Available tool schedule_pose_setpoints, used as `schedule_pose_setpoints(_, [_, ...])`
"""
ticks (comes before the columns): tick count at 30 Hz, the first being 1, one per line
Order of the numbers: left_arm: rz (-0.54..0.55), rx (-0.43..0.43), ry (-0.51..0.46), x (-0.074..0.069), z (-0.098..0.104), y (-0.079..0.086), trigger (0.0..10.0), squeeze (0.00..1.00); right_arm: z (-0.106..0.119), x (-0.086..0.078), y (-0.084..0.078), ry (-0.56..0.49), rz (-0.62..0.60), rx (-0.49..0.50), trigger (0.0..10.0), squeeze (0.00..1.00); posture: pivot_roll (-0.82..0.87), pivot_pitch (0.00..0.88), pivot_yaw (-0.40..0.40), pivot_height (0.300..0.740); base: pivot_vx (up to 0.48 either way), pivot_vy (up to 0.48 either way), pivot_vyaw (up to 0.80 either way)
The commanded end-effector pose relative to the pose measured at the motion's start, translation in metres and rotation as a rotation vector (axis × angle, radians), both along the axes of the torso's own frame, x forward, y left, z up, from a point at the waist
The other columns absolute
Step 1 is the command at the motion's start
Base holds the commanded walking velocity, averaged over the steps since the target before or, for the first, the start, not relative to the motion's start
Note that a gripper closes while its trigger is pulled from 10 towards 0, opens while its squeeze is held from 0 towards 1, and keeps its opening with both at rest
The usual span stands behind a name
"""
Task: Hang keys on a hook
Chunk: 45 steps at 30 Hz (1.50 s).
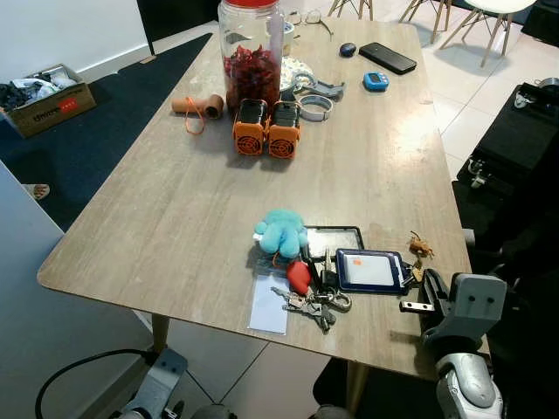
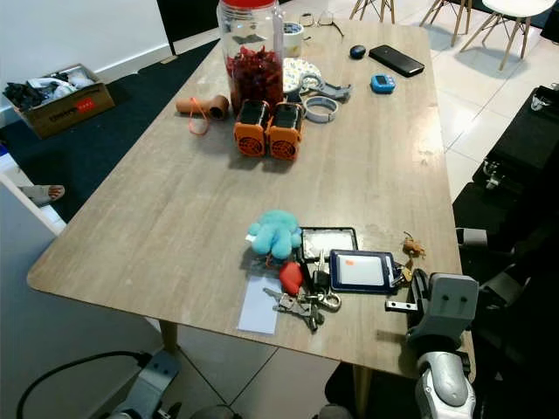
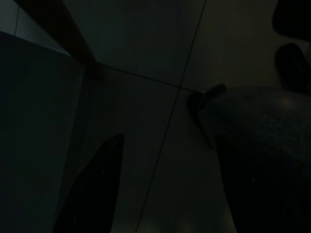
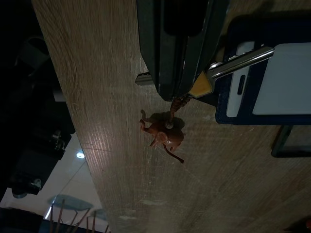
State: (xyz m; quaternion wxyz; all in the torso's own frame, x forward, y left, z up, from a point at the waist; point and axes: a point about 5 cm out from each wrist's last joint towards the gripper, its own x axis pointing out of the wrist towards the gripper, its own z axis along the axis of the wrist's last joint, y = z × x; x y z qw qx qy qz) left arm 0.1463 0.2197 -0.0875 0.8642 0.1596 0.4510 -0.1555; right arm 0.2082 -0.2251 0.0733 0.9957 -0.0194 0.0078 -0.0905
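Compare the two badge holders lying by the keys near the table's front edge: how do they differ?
The blue badge holder has a dark blue frame around a white card with an orange mark; the black badge holder has a black frame with a greyish insert. The blue one lies nearer the right gripper; the black one sits beside the teal plush. Both lie flat.
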Motion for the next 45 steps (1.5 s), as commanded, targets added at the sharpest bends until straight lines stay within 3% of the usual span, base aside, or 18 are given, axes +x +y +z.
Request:
schedule_pose_setpoints(1, [-0.005, 0.007, 0.026, -0.006, -0.003, 0.0, 10.0, 0.01, -0.009, -0.005, -0.004, 0.046, -0.024, 0.004, 1.0, 0.0, 0.03, 0.111, 0.006, 0.74, 0.0, 0.0, 0.0])
schedule_pose_setpoints(2, [-0.005, 0.008, 0.026, -0.006, -0.003, 0.0, 10.0, 0.01, -0.008, -0.005, -0.004, 0.038, -0.025, 0.007, 0.4, 0.0, 0.03, 0.112, 0.006, 0.74, 0.0, 0.0, 0.0])
schedule_pose_setpoints(4, [-0.005, 0.008, 0.026, -0.006, -0.003, 0.0, 10.0, 0.01, -0.008, -0.005, -0.004, 0.038, -0.025, 0.007, 0.4, 0.0, 0.03, 0.112, 0.006, 0.74, 0.0, 0.0, 0.0])
schedule_pose_setpoints(5, [-0.005, 0.008, 0.025, -0.006, -0.003, 0.0, 10.0, 0.01, 0.0, -0.003, -0.003, -0.02, -0.021, 0.025, 0.0, 0.0, 0.03, 0.112, 0.006, 0.74, 0.0, 0.0, 0.0])
schedule_pose_setpoints(10, [-0.005, 0.008, 0.024, -0.007, -0.003, 0.0, 10.0, 0.01, 0.016, -0.002, -0.004, -0.125, -0.035, 0.039, 0.0, 0.0, 0.03, 0.115, 0.007, 0.74, 0.0, 0.0, 0.0])
schedule_pose_setpoints(23, [-0.003, 0.009, 0.026, -0.007, -0.003, 0.0, 10.0, 0.01, 0.008, -0.007, -0.004, -0.084, -0.025, 0.036, 0.0, 0.0, 0.03, 0.118, 0.006, 0.74, 0.0, 0.0, 0.0])
schedule_pose_setpoints(24, [-0.004, 0.009, 0.026, -0.007, -0.003, 0.0, 10.0, 0.01, 0.007, -0.008, -0.005, -0.077, -0.026, 0.032, 1.1, 0.0, 0.03, 0.119, 0.007, 0.74, 0.0, 0.0, 0.0])
schedule_pose_setpoints(25, [-0.004, 0.009, 0.027, -0.007, -0.003, 0.0, 10.0, 0.01, 0.006, -0.009, -0.005, -0.07, -0.03, 0.028, 8.5, 0.69, 0.03, 0.119, 0.008, 0.74, 0.0, 0.0, 0.0])
schedule_pose_setpoints(28, [-0.004, 0.009, 0.027, -0.007, -0.003, 0.0, 10.0, 0.01, 0.006, -0.009, -0.006, -0.066, -0.033, 0.026, 8.5, 0.69, 0.03, 0.119, 0.008, 0.74, 0.0, 0.0, 0.0])
schedule_pose_setpoints(29, [-0.005, 0.009, 0.028, -0.007, -0.003, 0.0, 10.0, 0.01, 0.006, -0.009, -0.006, -0.062, -0.034, 0.025, 10.0, 1.0, 0.03, 0.119, 0.008, 0.74, 0.0, 0.0, 0.0])
schedule_pose_setpoints(34, [-0.004, 0.009, 0.028, -0.008, -0.003, 0.0, 10.0, 0.01, 0.005, -0.009, -0.005, -0.051, -0.031, 0.026, 10.0, 1.0, 0.04, 0.118, 0.007, 0.74, 0.0, 0.0, 0.0])
schedule_pose_setpoints(35, [-0.003, 0.009, 0.028, -0.008, -0.003, 0.001, 10.0, 0.01, 0.004, -0.01, -0.004, -0.044, -0.027, 0.026, 10.0, 0.09, 0.04, 0.117, 0.006, 0.74, 0.0, 0.0, 0.0])
schedule_pose_setpoints(36, [-0.003, 0.009, 0.028, -0.008, -0.003, 0.001, 10.0, 0.01, 0.004, -0.01, -0.004, -0.044, -0.027, 0.026, 10.0, 0.09, 0.04, 0.117, 0.006, 0.74, 0.0, 0.0, 0.0])
schedule_pose_setpoints(37, [-0.002, 0.01, 0.029, -0.008, -0.003, 0.001, 10.0, 0.01, 0.004, -0.01, -0.003, -0.035, -0.024, 0.027, 10.0, 0.0, 0.04, 0.116, 0.006, 0.74, 0.0, 0.0, 0.0])
schedule_pose_setpoints(45, [-0.003, 0.01, 0.032, -0.009, -0.003, 0.002, 10.0, 0.01, 0.002, -0.012, 0.001, 0.004, -0.004, 0.021, 10.0, 0.0, 0.03, 0.115, 0.005, 0.74, 0.0, 0.0, 0.0])
